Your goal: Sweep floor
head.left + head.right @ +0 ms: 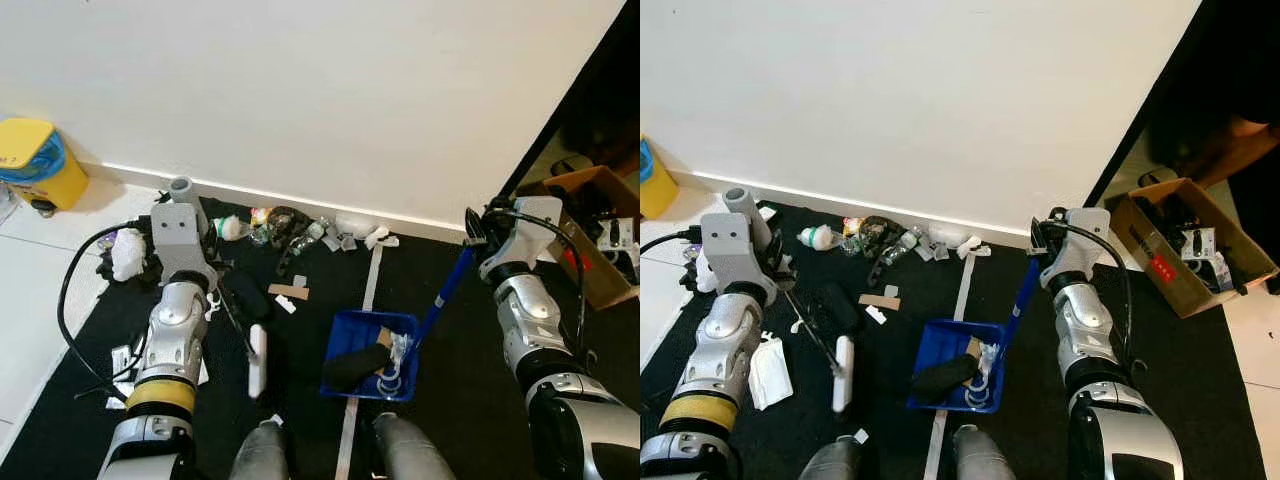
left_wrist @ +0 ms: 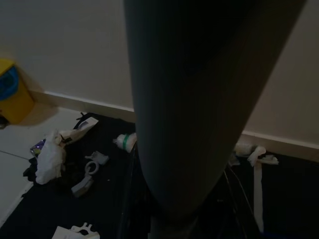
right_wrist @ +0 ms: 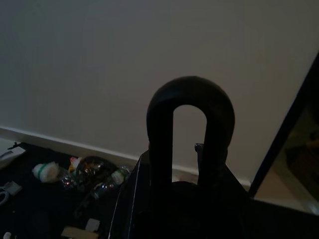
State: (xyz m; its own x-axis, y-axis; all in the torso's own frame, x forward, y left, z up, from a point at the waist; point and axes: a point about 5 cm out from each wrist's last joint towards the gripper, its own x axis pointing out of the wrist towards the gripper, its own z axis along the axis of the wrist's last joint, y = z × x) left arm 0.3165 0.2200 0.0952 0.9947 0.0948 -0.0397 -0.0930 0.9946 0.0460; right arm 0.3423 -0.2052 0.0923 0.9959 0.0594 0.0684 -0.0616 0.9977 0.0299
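- You're standing over a blue plastic dustpan (image 1: 368,352) on the black floor mat (image 1: 470,400), and it's already holding a dark lump and some white scraps, so I'd say the sweeping is partly done.
- Plenty is waiting, though: crumpled bottles and wrappers (image 1: 290,230) are lying along the white baseboard, white paper bits (image 1: 127,253) are sitting near your left arm, and a cardboard scrap (image 1: 288,291) is lying between that pile and the pan.
- Your right gripper (image 1: 475,238) is up at the top of the dustpan's long blue handle (image 1: 445,290). It looks like it's gripping it, but you can't really see the fingers, so I can't tell.
- Your left gripper (image 1: 215,295) is at the thin dark broom stick (image 1: 237,325), whose white head (image 1: 257,361) is resting on the mat just left of the pan. It's holding the stick between its fingers.
- The yellow bin (image 1: 38,160) is standing well off to your left.
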